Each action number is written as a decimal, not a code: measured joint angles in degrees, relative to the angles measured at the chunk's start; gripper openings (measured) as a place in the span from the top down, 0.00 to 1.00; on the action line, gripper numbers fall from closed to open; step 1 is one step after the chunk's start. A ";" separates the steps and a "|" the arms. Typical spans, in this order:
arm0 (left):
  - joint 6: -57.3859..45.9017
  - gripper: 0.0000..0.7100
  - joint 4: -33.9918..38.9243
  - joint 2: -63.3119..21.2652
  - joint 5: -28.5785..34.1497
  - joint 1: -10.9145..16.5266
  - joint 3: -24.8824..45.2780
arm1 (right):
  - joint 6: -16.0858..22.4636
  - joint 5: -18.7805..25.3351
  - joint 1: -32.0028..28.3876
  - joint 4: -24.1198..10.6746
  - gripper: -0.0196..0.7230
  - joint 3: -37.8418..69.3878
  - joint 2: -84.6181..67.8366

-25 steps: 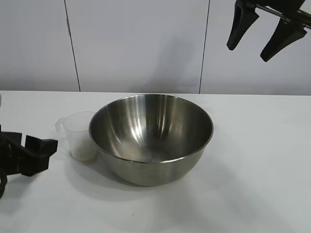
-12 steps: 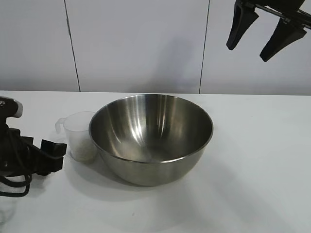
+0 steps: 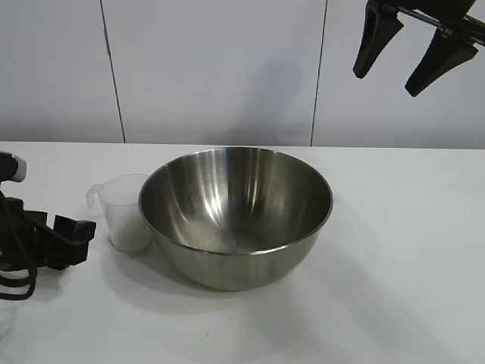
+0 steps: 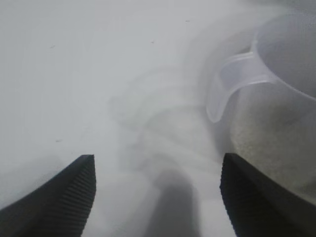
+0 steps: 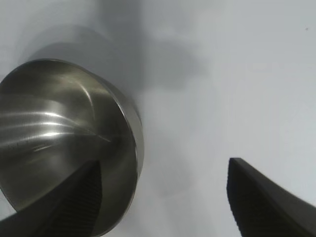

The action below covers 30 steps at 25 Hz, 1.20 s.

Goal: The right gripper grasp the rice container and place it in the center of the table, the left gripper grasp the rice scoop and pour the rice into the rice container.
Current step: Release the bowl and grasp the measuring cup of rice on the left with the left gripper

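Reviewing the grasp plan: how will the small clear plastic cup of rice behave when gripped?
The small clear plastic cup looks thin-walled, so it may flex. White rice fills only its bottom, so it is probably light yet bottom-weighted. Its open top would likely spill if tilted.

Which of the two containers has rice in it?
The rice scoop, the small clear plastic cup left of the rice container; that big steel bowl looks empty.

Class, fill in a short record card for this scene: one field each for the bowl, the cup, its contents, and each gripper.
rice container: steel bowl, upright on the table, nothing visible inside
rice scoop: clear cup close beside the bowl, handle pointing away from it
rice: heaped in the scoop's bottom
left gripper: low over the table beside the scoop, jaws open, holding nothing
right gripper: raised high above the table, jaws open, holding nothing
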 joint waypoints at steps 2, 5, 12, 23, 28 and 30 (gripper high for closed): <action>-0.49 0.28 0.33 0.00 0.00 0.00 -1.30 | 0.00 0.00 0.00 0.00 0.31 0.00 0.00; -2.01 0.28 0.50 0.00 0.00 0.00 -2.90 | 0.00 0.00 0.00 0.17 0.31 0.00 0.00; -2.56 0.31 0.62 0.02 0.00 0.00 -4.71 | 0.00 0.00 0.00 0.16 0.31 0.00 0.00; -3.14 0.98 4.57 0.20 0.00 0.00 -4.71 | 0.00 0.00 0.00 0.23 0.31 0.00 0.00; -6.32 0.99 4.23 -0.48 0.11 0.00 -4.65 | 0.00 0.00 0.00 0.23 0.31 0.00 0.00; -6.96 0.99 4.10 -1.70 0.21 0.00 -4.65 | 0.00 0.00 0.00 0.23 0.31 0.00 0.00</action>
